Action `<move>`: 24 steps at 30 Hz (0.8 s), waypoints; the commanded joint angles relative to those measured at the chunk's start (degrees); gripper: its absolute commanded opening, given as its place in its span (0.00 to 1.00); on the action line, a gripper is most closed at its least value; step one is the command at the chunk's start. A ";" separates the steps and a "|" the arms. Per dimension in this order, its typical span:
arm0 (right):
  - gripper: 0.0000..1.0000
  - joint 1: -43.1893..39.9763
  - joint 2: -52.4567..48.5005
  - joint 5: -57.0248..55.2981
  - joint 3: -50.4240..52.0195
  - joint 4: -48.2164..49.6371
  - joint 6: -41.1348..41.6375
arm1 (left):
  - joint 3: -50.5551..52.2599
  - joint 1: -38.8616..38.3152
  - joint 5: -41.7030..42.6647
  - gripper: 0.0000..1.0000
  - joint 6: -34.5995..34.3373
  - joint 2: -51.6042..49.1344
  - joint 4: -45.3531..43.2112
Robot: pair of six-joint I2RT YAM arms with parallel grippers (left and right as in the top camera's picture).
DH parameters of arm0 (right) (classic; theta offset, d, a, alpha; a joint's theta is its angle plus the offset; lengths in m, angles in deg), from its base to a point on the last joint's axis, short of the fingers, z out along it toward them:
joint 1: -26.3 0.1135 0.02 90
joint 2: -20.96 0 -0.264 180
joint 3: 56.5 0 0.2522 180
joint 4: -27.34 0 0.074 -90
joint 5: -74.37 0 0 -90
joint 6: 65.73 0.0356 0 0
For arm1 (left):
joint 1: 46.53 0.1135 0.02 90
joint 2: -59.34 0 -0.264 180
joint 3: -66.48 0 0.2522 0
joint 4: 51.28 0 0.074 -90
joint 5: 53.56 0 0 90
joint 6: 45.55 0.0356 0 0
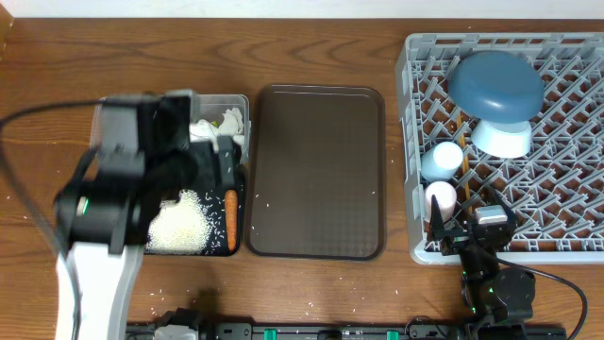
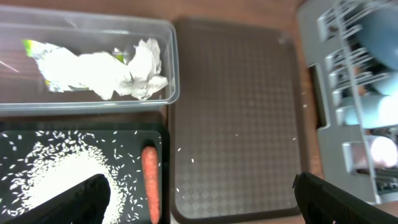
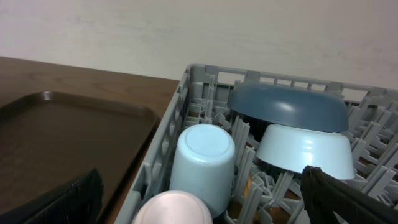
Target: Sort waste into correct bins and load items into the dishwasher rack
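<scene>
The clear tub holds crumpled white tissue and the green-and-yellow wrapper. The black tray in front of it holds loose rice and the orange carrot. My left gripper is open and empty above these bins. The grey rack holds the dark blue dish, light blue bowl, light blue cup and pink cup, all upside down. A brown chopstick lies beside the cups. My right gripper is open and empty at the rack's front edge.
The dark brown serving tray lies between the bins and the rack. A few rice grains lie on it and on the table in front. My left arm hides part of both bins in the overhead view.
</scene>
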 commanded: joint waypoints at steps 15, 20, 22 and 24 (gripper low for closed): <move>0.99 -0.15 0.39 -0.61 0.07 -0.28 -0.52 | 21.35 0.24 -0.79 0.97 -0.07 48.92 0.11; 0.99 -0.17 0.39 -0.61 0.07 -0.28 -0.55 | 29.49 0.24 -0.92 0.97 -0.11 56.48 0.11; 0.99 -0.17 0.39 -0.61 0.07 -0.28 -0.55 | 32.83 0.24 -0.92 0.97 -0.09 58.47 -0.39; 0.99 -0.17 0.39 -0.61 0.07 -0.28 -0.52 | 35.93 0.24 -0.92 0.97 -0.09 59.63 -2.25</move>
